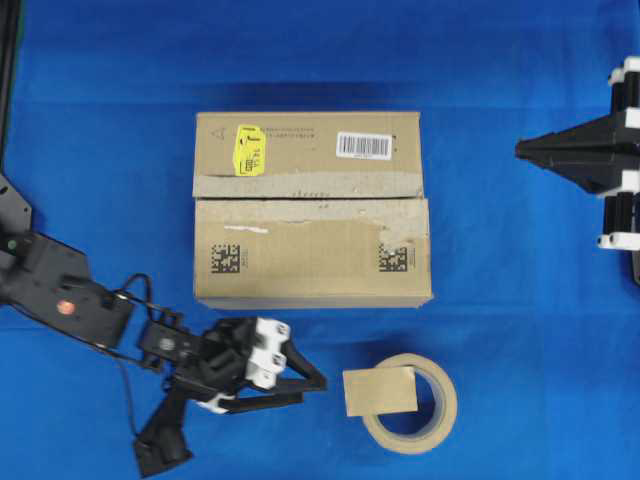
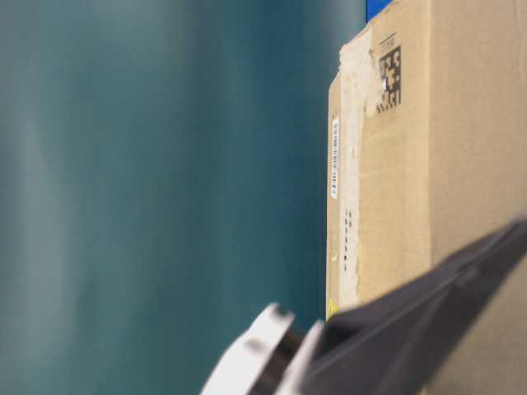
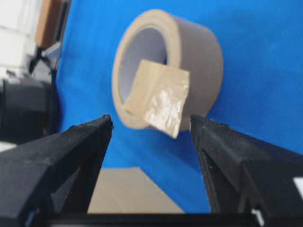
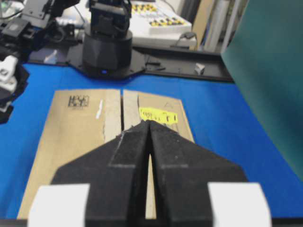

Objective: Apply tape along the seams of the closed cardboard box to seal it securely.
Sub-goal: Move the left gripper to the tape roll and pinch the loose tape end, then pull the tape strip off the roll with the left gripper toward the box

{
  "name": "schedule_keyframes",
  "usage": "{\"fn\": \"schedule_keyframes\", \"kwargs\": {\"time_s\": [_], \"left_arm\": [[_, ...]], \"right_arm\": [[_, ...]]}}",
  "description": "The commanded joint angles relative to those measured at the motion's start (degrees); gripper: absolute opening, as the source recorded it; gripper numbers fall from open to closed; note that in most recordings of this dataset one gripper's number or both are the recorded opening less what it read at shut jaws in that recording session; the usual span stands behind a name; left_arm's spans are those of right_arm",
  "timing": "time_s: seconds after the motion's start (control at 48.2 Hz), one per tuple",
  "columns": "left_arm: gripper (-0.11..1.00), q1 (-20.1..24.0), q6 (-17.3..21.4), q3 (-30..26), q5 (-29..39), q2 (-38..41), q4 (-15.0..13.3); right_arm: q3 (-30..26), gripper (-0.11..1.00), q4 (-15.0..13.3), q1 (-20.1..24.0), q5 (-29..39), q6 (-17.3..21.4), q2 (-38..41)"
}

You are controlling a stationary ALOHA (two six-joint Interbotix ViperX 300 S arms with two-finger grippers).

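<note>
left jaws spread, level, facing tape (image 3: 158,101)

The brown cardboard box (image 1: 312,208) lies flat, flaps closed, its seam (image 1: 310,198) edged with grey residue; the tan tape (image 1: 380,390) piece rests just below it, apart

surface: blue cloth (image 1: 520,330) | side: teal panel (image 4: 270,71) | rear: cluttered white equipment (image 4: 161,21)
</note>
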Motion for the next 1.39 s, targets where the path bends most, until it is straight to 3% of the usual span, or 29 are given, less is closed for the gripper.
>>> {"fn": "schedule_keyframes", "kwargs": {"time_s": [0.0,0.353,0.664,0.81,1.059,1.37], "left_arm": [[0.65,0.09,2.55,-3.16,-0.53,1.85,-0.53],[0.65,1.76,6.42,-9.58,-0.70,10.46,-0.53],[0.61,1.23,6.68,-9.76,-0.53,10.90,-0.62],[0.46,0.44,6.68,-9.58,-0.53,10.81,-0.62],[0.03,1.05,6.68,-9.23,1.49,10.46,-2.20],[0.02,1.14,6.77,-9.05,4.66,7.56,-2.20]], "right_arm": [[-0.79,0.00,0.18,-0.09,0.26,0.09,0.35],[-0.70,0.00,0.18,0.88,2.02,0.09,0.44],[-0.62,0.00,0.00,0.88,3.16,0.00,0.53],[-0.53,0.00,-0.09,0.88,3.16,0.00,0.79],[-0.44,0.00,-0.09,0.88,2.99,-0.09,1.58],[-0.44,0.00,-0.09,0.88,2.29,-0.09,2.20]]}}
